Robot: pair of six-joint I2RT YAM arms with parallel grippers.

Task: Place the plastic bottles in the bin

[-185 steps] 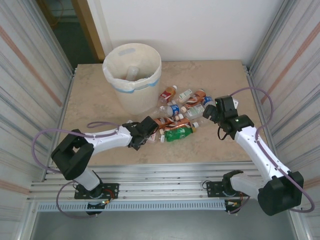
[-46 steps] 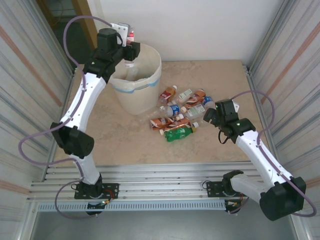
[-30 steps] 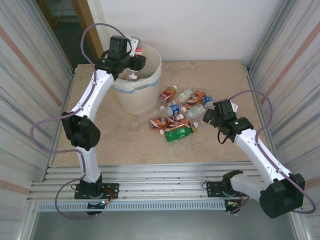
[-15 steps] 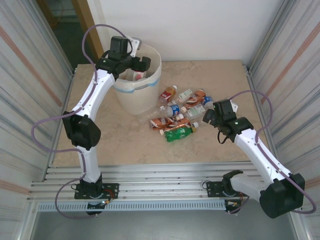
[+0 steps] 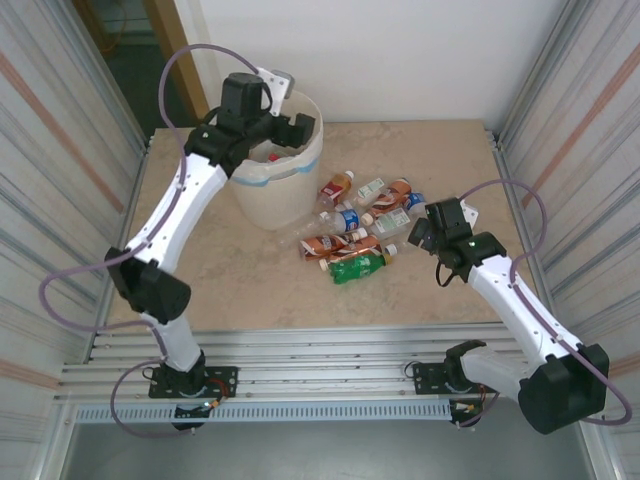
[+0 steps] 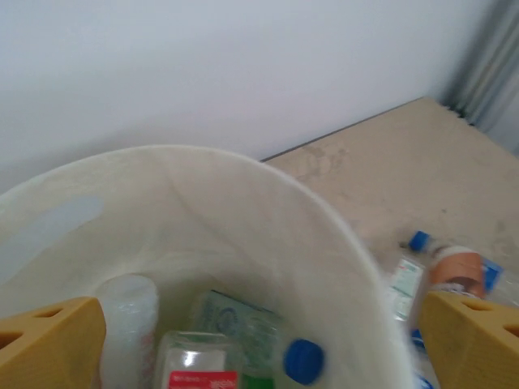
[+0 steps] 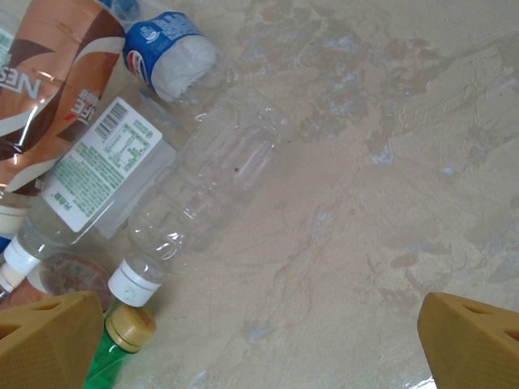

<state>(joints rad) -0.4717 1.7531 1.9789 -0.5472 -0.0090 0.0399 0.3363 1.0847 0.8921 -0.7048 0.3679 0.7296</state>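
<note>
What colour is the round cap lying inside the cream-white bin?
Blue cap; left wrist view.

The bin (image 5: 283,200) is matt cream plastic, lined with a thin translucent bag (image 6: 243,219). Beside the bin, plastic bottles (image 5: 357,266) of glossy clear or green plastic with shiny film labels (image 7: 105,162) lie on a table (image 5: 460,160) of matt, mottled stone-like finish.

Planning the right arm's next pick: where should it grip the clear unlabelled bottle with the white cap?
Probably from above, across the narrow shoulder near its white cap: the clear bottle lies flat, and the labelled bottle crowds its wider body.
</note>
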